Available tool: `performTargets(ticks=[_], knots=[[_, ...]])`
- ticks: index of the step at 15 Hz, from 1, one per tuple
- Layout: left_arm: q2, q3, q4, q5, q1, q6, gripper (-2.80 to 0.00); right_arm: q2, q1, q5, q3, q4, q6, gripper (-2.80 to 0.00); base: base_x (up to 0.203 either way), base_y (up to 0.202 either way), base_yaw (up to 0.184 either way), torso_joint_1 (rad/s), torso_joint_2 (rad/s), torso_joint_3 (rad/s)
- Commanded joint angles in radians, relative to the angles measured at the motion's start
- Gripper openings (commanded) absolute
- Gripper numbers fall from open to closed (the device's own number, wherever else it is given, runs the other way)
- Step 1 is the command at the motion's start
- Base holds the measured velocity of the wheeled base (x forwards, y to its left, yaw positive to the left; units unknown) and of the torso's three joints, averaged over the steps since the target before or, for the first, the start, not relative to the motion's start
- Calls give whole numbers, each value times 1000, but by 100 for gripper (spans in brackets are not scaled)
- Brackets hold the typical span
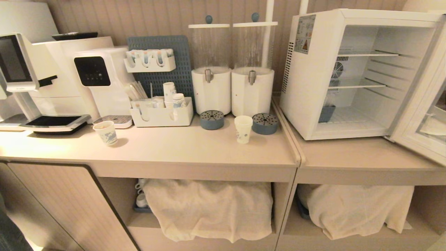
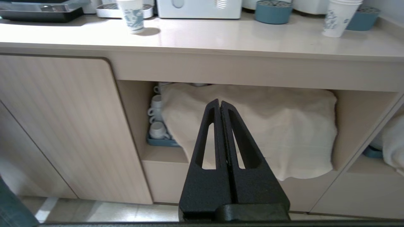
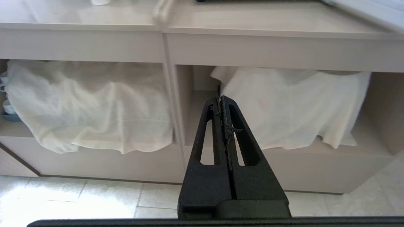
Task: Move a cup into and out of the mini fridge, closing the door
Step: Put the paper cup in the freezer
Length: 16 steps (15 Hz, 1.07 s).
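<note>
On the beige worktop, the white paper cup with faint blue print and a doubled rim stands upright, well to the left of the big white boxy mini fridge with wire shelves. This cup sits just in front of two white round drink dispensers with clear tops, between two small blue round drip trays. It touches nothing but the worktop.

The mini fridge stands at the right end of the worktop. Its white door with a glass window is swung wide open to the right of the fridge. Inside the fridge a small blue tub sits at the bottom left.

Far to the left of the fridge, a shorter paper cup with bold blue print stands by a white coffee machine with a dark screen. A white tray of sticks and tall cup stacks sits between that machine and the dispensers.

Below the worktop, cream cloths hang over the open shelves.

Both arms are low, in front of those shelves. The left end effector is closed and holds nothing. The right end effector is closed too, and it is empty
</note>
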Motion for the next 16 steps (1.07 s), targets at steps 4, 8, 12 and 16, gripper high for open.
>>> performTargets(ticks=[4, 8, 12, 16], knots=[[0, 0, 0, 1, 0, 0, -280, 2, 0, 0, 0, 1, -1, -280, 0, 193, 0, 4, 5, 2], [0, 0, 0, 1, 0, 0, -280, 2, 0, 0, 0, 1, -1, -280, 0, 192, 1, 4, 3, 5], [0, 2, -2, 1, 0, 0, -280, 2, 0, 0, 0, 1, 1, -280, 0, 180, 1, 3, 0, 3], [0, -3, 6, 1, 0, 0, -280, 2, 0, 0, 0, 1, 2, -280, 0, 29, 0, 1, 1, 1]])
